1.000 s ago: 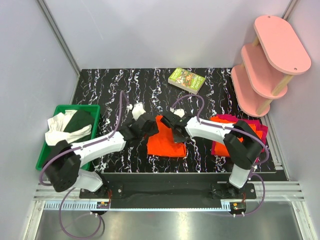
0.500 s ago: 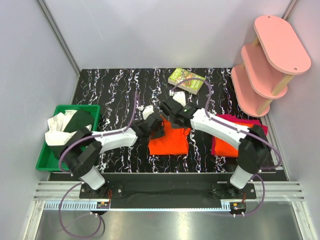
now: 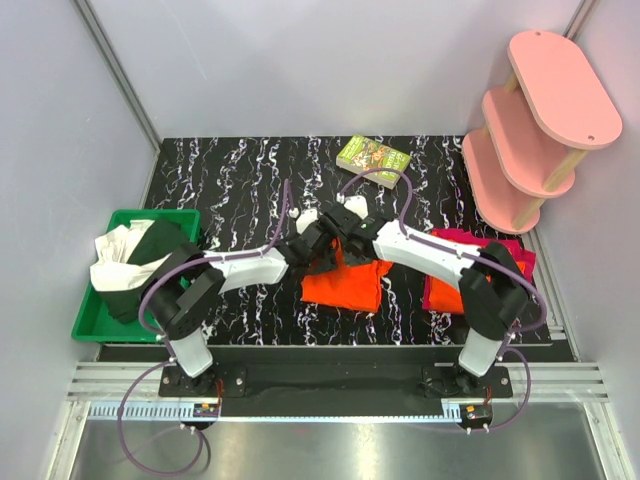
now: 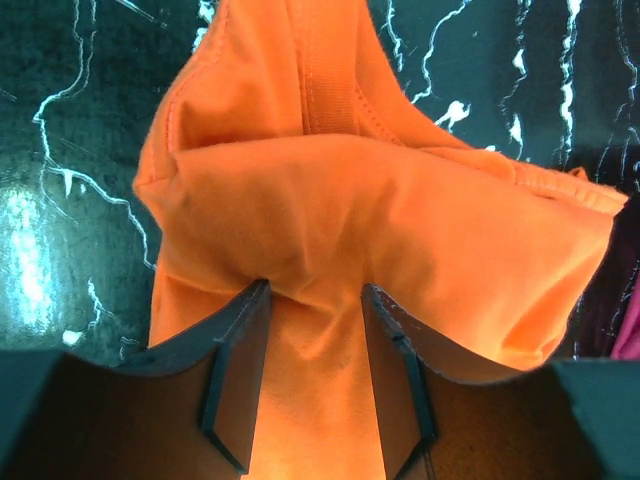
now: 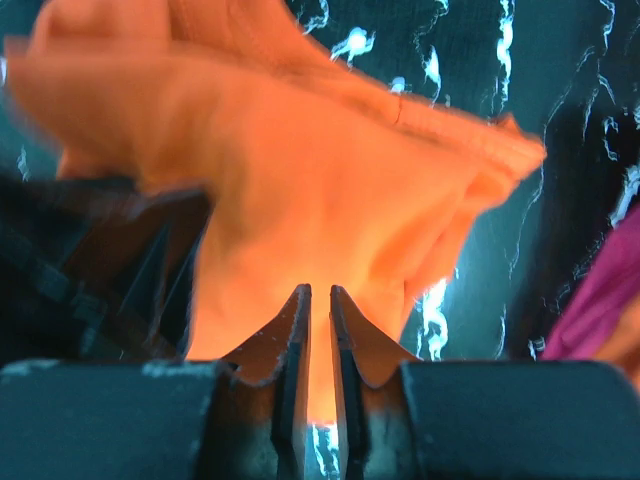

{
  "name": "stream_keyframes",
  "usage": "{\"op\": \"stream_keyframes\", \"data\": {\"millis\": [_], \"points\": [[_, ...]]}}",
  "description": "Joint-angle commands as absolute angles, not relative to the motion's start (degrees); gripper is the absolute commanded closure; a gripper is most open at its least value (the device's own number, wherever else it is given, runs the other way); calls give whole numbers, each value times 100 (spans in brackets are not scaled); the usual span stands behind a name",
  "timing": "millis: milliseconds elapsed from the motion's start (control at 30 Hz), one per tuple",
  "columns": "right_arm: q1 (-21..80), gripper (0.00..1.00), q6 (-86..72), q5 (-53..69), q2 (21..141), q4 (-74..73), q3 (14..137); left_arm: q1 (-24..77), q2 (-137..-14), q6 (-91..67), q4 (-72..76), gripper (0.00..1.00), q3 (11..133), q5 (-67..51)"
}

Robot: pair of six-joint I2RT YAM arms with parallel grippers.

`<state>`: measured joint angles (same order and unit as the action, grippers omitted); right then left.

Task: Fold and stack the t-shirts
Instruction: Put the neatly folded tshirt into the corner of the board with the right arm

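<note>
A folded orange t-shirt (image 3: 345,287) lies mid-table, its far edge lifted. My left gripper (image 3: 312,244) and right gripper (image 3: 341,238) meet side by side at that far edge. In the left wrist view the orange cloth (image 4: 380,200) lies beneath the open fingers of the left gripper (image 4: 315,290), which does not grip it. In the right wrist view the right gripper (image 5: 320,290) is nearly closed, empty, above the same shirt (image 5: 300,170). At the right lies a stack: an orange shirt (image 3: 462,272) on a magenta-red one (image 3: 448,237).
A green bin (image 3: 95,325) with white and dark cloths stands at the left edge. A green book (image 3: 373,159) lies at the back. A pink tiered shelf (image 3: 530,130) stands at the back right. The table top is black marble pattern (image 3: 230,180).
The left gripper has moved down and slightly toward the table's middle, and the right gripper has moved up and slightly back. The shirt looks about as wide as before.
</note>
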<state>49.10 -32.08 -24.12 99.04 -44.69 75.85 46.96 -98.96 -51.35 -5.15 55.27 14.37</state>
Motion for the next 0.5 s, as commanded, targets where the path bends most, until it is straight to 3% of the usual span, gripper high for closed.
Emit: {"op": "stream_keyframes", "data": {"millis": [0, 467], "points": [[4817, 82, -3155, -2268, 10475, -4157, 7638, 4711, -9835, -5071, -439, 54, 5669, 1371], [3595, 86, -3410, -1512, 11109, -3885, 7119, 4737, -9168, -5150, -633, 56, 5045, 1397]]}}
